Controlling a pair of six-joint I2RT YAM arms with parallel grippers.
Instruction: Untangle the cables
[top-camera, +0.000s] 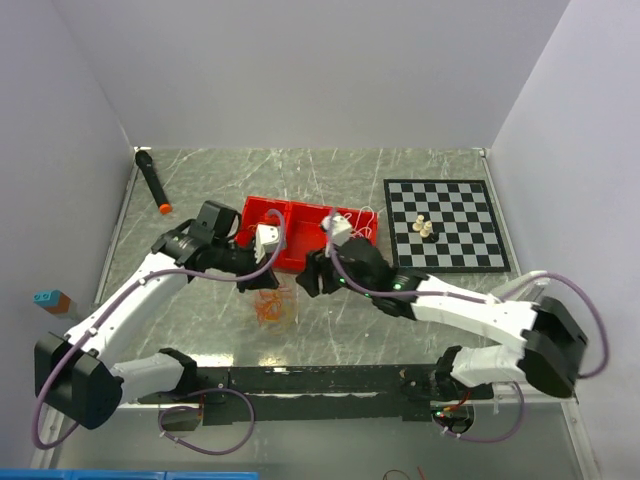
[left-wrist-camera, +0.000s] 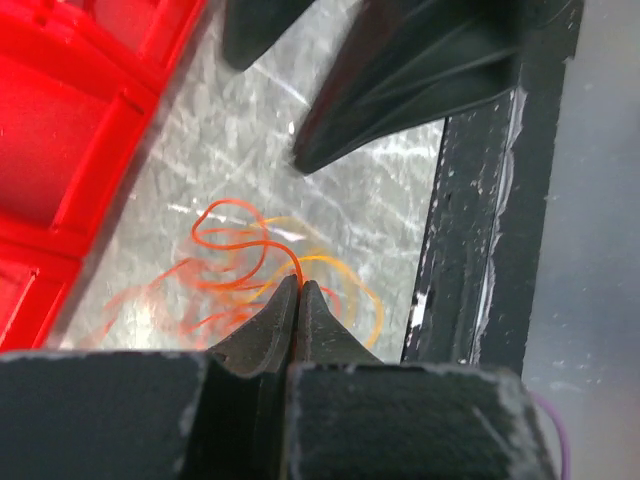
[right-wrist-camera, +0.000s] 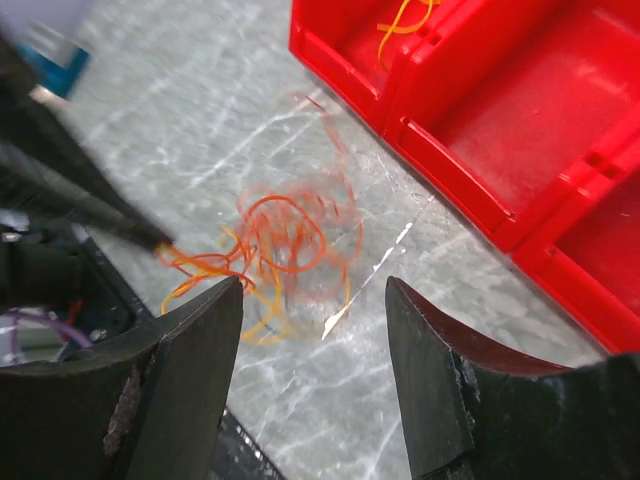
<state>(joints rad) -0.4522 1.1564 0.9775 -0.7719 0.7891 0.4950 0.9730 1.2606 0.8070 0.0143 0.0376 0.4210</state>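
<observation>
A small tangle of thin orange and yellow cables (top-camera: 273, 304) hangs from my left gripper above the grey table in front of the red tray (top-camera: 300, 228). My left gripper (top-camera: 251, 283) is shut on an orange strand; the wrist view shows its tips (left-wrist-camera: 298, 285) pinching the strand, with the cables (left-wrist-camera: 245, 265) just beyond. My right gripper (top-camera: 312, 282) is open and empty just right of the tangle. In the right wrist view its fingers (right-wrist-camera: 205, 330) straddle bare table, with the cables (right-wrist-camera: 280, 245) just ahead. A yellow strand (right-wrist-camera: 400, 18) lies in one compartment of the red tray (right-wrist-camera: 520, 120).
A chessboard (top-camera: 445, 223) with pale pieces (top-camera: 423, 227) lies at the right. A black marker with an orange tip (top-camera: 153, 181) lies at the far left. White strands (top-camera: 360, 222) hang at the tray's right end. A black rail (top-camera: 330, 380) runs along the near edge.
</observation>
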